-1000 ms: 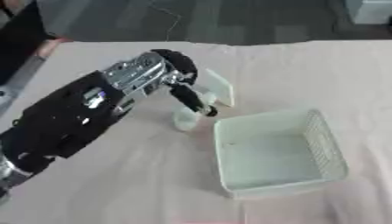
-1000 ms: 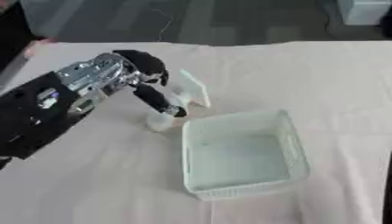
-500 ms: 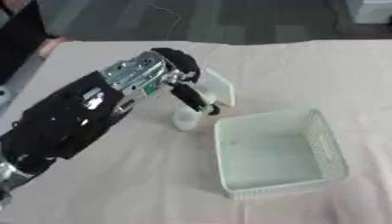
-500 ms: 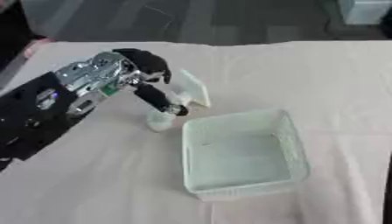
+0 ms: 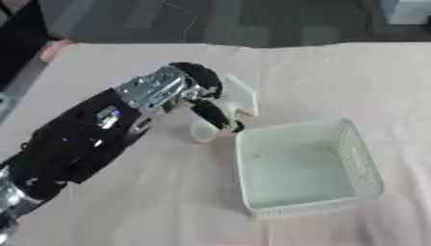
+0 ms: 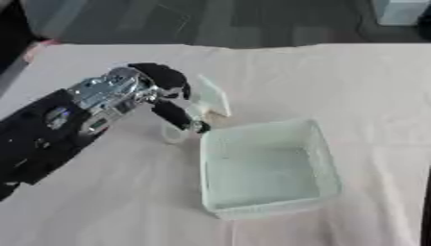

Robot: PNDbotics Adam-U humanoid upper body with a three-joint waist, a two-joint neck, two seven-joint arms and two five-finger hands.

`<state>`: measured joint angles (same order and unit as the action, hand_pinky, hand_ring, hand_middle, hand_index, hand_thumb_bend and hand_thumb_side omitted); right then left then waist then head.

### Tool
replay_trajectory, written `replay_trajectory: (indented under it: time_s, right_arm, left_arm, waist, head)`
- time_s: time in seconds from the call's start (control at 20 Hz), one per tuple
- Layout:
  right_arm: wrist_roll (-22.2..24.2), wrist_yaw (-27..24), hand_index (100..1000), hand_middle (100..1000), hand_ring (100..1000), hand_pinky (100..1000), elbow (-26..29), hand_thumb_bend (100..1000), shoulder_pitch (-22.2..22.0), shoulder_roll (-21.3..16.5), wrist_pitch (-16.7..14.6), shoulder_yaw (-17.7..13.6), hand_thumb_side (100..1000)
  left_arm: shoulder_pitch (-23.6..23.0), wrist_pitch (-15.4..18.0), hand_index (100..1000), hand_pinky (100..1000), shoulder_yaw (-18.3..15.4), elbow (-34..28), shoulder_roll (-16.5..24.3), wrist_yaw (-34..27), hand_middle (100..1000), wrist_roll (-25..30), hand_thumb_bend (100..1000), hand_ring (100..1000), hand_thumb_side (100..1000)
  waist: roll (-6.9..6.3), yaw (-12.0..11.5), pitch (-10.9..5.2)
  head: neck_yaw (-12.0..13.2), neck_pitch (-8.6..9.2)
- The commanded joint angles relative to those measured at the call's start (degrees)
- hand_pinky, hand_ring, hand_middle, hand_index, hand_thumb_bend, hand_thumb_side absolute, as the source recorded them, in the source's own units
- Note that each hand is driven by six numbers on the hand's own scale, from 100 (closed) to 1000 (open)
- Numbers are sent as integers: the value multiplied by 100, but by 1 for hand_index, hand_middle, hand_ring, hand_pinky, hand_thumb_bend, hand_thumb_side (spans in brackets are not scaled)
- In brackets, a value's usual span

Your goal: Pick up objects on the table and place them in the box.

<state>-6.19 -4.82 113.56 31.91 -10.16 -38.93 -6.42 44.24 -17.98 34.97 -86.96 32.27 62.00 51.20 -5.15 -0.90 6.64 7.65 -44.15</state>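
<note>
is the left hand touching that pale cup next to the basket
Touching: the left eye view shows the left hand with fingers reaching down onto the pale cup.

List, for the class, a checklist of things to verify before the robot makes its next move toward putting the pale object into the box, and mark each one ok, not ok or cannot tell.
1. Left hand is at the pale object: ok, its fingers reach down beside it.
2. Fingers are closed round the object: cannot tell, the contact is hidden.
3. Object is lifted off the table: cannot tell.
4. Box is upright with its open side up: ok.
5. Box has room inside: ok, nothing shows in it.
6. Object is over the box: not ok, it is beside the box's far-left corner.
</note>
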Motion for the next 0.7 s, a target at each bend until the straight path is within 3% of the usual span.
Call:
replay_trajectory:
  time_s: [0.05, 0.7]
  right_arm:
    - [-2, 7, 661, 568, 558, 596, 103, 100, 127, 12, -4, 8, 1000]
    - [22, -17, 661, 568, 557, 596, 103, 100, 153, 42, -7, 25, 1000]
  left_arm:
    - [82, -149, 860, 760, -135, 37, 21, 67, 866, 77, 526, 841, 1000]
    - [102, -133, 867, 766, -63, 248, -149, 150, 871, 77, 528, 846, 1000]
  waist:
    - [31, 7, -54]
    - [43, 46, -29]
  head:
    - [76, 4]
    - [140, 4]
